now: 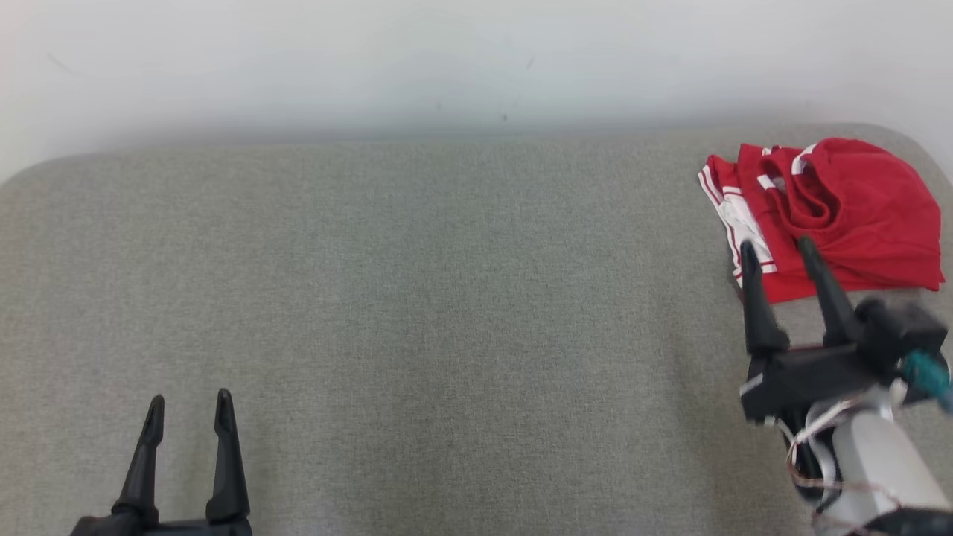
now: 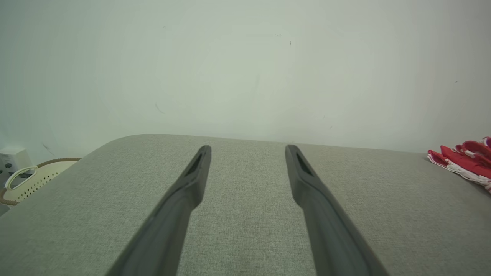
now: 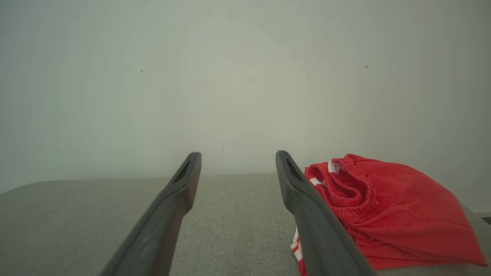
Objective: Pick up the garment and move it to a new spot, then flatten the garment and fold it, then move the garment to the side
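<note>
The left gripper (image 1: 190, 400) sits nearest, jaws spread and holding nothing over the bare grey table (image 1: 447, 283). It is probably parked there because the work lies well off to its right. Farther out, the right gripper (image 1: 776, 247) is also spread wide and empty, its fingers (image 3: 318, 230) aimed at the red garment (image 1: 871, 208), which lies bunched just beyond its tips and to their right, at the table's far corner. That pose suits a reach to take hold as well as a release after setting the garment aside. The rumpled half-fold doesn't settle which.

Whether the tips touch the cloth I cannot tell. In the right wrist view one finger hides the garment's white-striped edge, and the left wrist view cuts it off at the frame's side
</note>
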Controlling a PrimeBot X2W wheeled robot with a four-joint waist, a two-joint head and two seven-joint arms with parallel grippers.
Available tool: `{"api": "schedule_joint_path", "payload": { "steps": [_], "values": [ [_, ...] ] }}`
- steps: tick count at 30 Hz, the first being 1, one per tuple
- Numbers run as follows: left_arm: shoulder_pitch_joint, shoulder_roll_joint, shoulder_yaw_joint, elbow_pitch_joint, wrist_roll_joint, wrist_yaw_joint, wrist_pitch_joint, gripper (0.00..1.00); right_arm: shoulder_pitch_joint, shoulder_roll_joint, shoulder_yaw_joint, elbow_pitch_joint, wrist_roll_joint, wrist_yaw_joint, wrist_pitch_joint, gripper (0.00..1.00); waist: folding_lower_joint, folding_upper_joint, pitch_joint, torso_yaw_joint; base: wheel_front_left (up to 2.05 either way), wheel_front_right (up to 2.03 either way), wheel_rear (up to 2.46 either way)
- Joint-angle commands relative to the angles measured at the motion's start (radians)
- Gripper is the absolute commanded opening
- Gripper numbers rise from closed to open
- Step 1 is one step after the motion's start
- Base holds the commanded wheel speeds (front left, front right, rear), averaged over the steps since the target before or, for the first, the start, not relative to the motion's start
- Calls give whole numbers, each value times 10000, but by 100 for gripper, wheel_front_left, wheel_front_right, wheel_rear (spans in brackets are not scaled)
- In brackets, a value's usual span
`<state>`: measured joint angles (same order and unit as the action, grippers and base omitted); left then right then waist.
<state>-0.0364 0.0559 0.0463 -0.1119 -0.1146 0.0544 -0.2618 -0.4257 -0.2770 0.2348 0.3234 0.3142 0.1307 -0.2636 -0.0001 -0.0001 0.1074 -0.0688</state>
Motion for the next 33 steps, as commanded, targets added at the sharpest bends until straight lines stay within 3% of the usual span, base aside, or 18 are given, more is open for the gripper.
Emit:
{"api": "schedule_joint_path", "payload": {
  "steps": [1,9,13,33],
  "values": [
    [268,-10,14,28,-53,15,-41,100,561,216,-246,-423,-450,1,-11,100,1,1,-211,133,0,0,0],
    [578,-27,94,157,-70,16,-41,100,2456,1191,-776,-1451,-1520,1,-9,100,1,1,-629,234,0,0,0],
    [710,-34,122,208,-71,28,-41,100,3232,1614,-482,-1862,-1823,1,-10,100,1,1,-797,207,0,0,0],
    [969,-48,-63,489,43,61,-41,100,3827,2028,-763,-1913,-3096,1,0,100,1,1,-998,153,0,0,0]
  ]
}}
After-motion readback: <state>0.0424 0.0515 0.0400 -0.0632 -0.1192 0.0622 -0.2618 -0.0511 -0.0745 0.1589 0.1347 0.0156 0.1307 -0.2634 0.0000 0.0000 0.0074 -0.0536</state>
